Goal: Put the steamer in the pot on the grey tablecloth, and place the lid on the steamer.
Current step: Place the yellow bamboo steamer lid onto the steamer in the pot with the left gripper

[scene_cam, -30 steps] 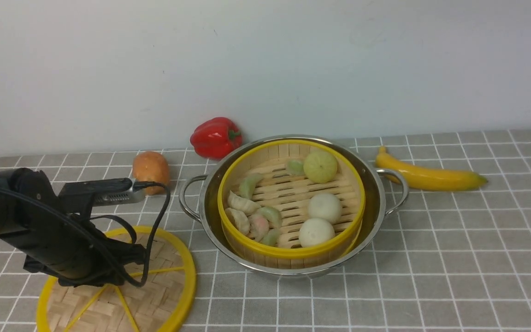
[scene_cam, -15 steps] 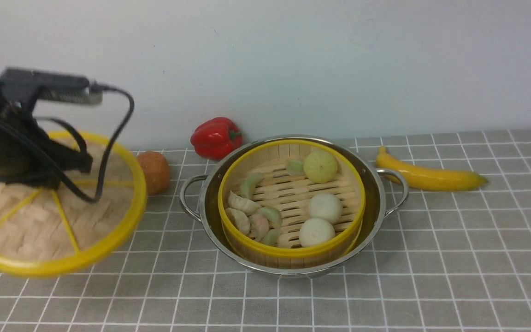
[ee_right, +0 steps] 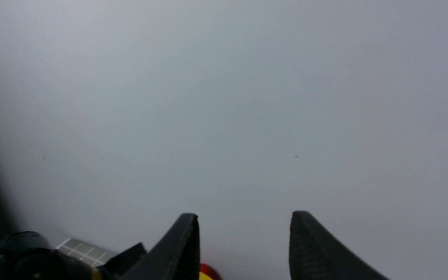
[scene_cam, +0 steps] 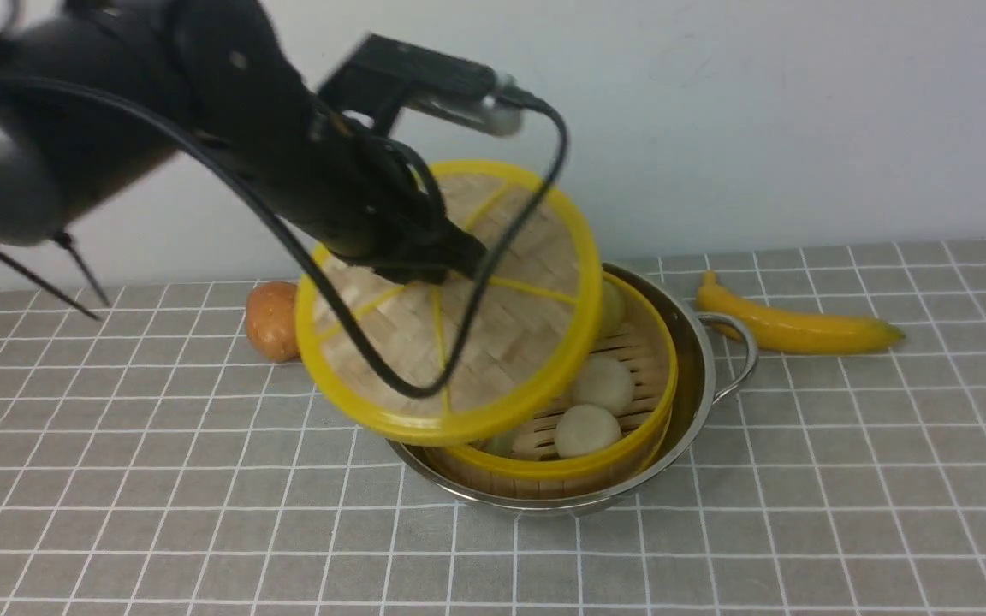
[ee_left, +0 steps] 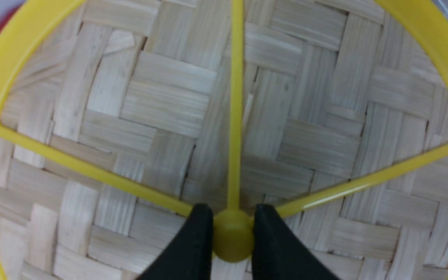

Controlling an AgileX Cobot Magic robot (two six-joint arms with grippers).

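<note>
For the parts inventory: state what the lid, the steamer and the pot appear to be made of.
The lid: woven matte strips, seemingly bamboo, with a glossy yellow rim and spokes, probably plastic. The steamer: pale slats, likely bamboo, under a similar yellow rim. The pot: mirror-bright metal, apparently stainless steel.

banana (scene_cam: pixel 792 327): right, lying flat | potato (scene_cam: pixel 270 321): left, near wall (scene_cam: pixel 801 111)
</note>
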